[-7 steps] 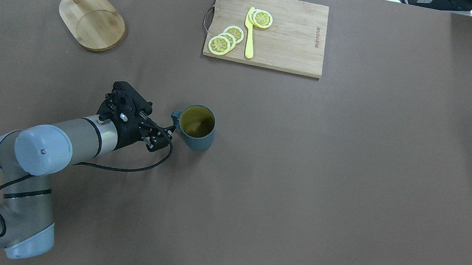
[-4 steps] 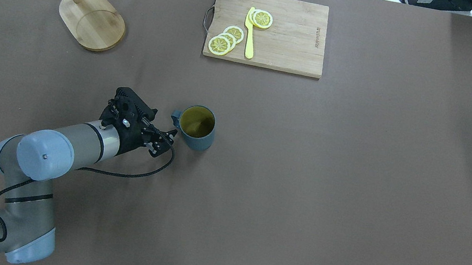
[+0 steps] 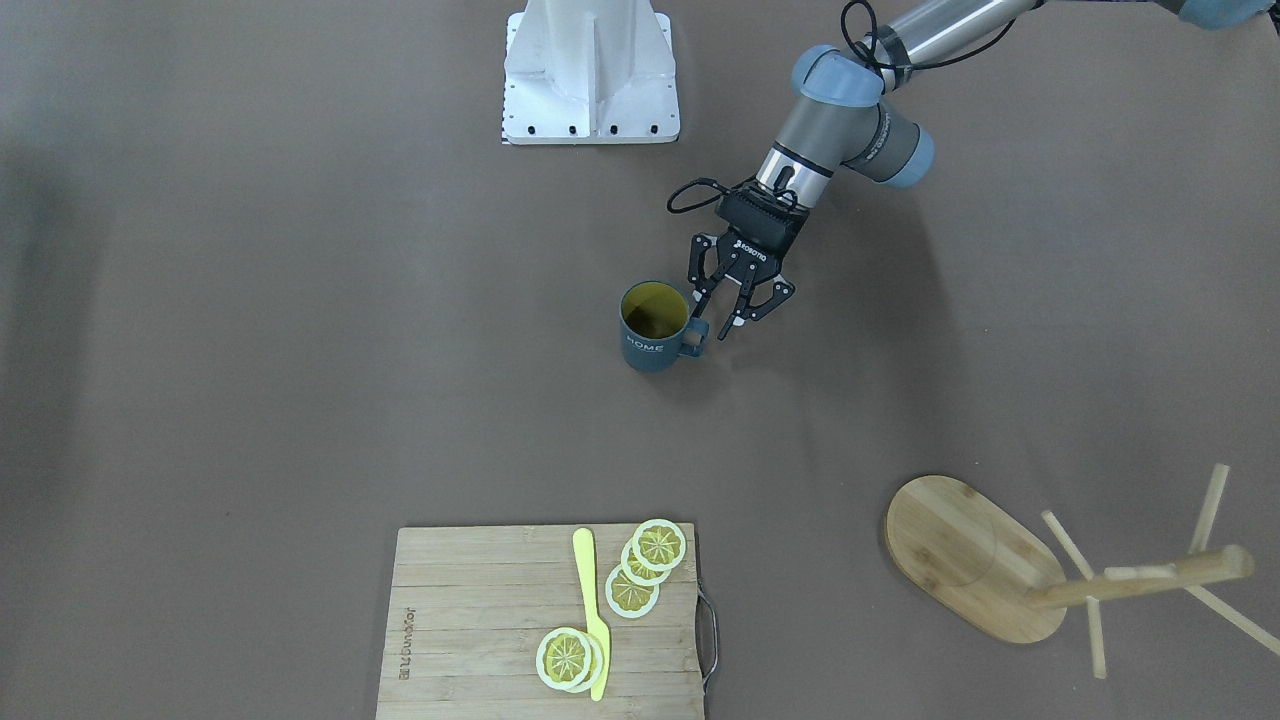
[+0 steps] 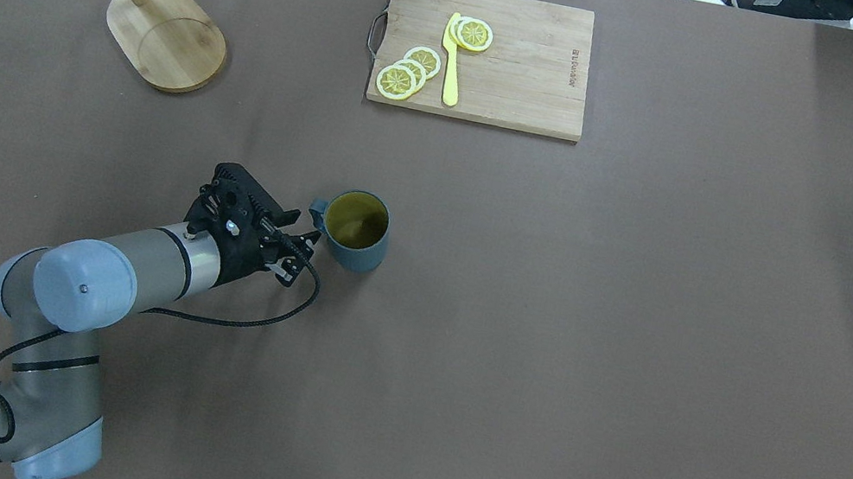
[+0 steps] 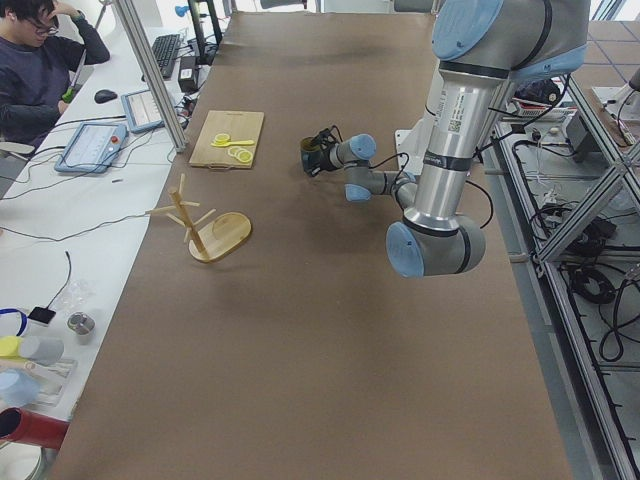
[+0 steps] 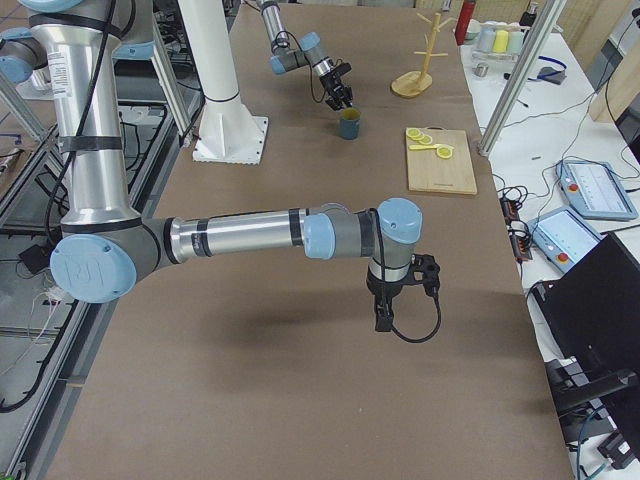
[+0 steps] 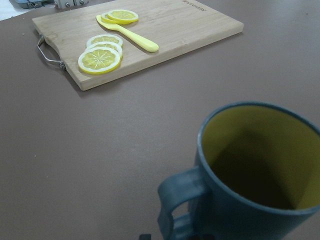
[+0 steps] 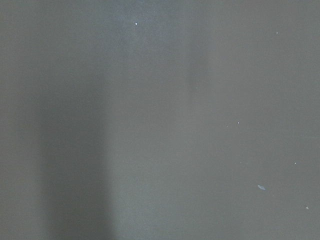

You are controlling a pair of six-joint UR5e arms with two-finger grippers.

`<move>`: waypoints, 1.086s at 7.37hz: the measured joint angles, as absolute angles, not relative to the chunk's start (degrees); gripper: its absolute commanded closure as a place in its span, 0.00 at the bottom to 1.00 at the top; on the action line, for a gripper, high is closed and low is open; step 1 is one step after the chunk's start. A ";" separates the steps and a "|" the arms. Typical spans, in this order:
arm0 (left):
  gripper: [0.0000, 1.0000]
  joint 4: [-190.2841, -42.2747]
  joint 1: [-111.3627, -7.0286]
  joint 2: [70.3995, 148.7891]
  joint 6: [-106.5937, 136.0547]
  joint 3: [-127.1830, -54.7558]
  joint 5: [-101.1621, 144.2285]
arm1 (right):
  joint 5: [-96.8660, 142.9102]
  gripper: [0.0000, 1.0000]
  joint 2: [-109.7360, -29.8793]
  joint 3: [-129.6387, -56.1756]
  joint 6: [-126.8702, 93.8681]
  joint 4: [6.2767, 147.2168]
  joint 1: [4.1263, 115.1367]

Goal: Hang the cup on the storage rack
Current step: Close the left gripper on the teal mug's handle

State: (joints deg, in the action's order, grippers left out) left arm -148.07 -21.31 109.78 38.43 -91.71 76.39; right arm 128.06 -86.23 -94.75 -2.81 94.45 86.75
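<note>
Upright teal mug (image 3: 652, 340); left gripper (image 3: 718, 312), fingers part open, hovers just beside its handle. For right gripper (image 6: 381, 322), fingers are spread wide.

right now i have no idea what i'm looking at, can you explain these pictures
These are camera views of one table with two robot arms. Two views look down on it, two look along it from its ends, and one camera rides on each wrist. The left gripper is part open close by the handle of the cup, holding nothing. The storage rack stands empty. A cutting board carries lemon slices and a yellow knife. The right gripper hangs elsewhere over the table.
</note>
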 measured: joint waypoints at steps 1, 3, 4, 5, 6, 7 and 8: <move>0.60 -148.01 -21.29 110.09 38.41 -91.70 76.38 | 128.06 0.00 -86.25 -94.72 -2.81 94.47 86.75; 0.64 -147.93 -21.27 110.33 38.41 -91.67 76.38 | 128.06 0.00 -86.24 -94.67 -2.81 94.48 86.75; 0.64 -147.93 -21.28 110.46 38.41 -91.67 76.38 | 128.06 0.00 -86.22 -94.67 -2.83 94.48 86.75; 0.63 -147.92 -21.35 110.62 38.41 -91.56 76.38 | 128.05 0.00 -86.22 -94.68 -2.85 94.48 86.73; 0.64 -147.92 -21.43 110.70 38.41 -91.38 76.35 | 128.06 0.00 -86.22 -94.70 -2.85 94.48 86.70; 0.63 -147.94 -21.53 110.72 38.41 -91.16 76.32 | 128.06 0.00 -86.22 -94.72 -2.86 94.48 86.68; 0.63 -147.98 -21.68 110.74 38.41 -90.94 76.30 | 128.06 0.00 -86.22 -94.73 -2.86 94.48 86.68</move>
State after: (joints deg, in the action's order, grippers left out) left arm -147.98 -21.68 110.74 38.41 -90.94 76.30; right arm 128.06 -86.22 -94.73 -2.86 94.48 86.68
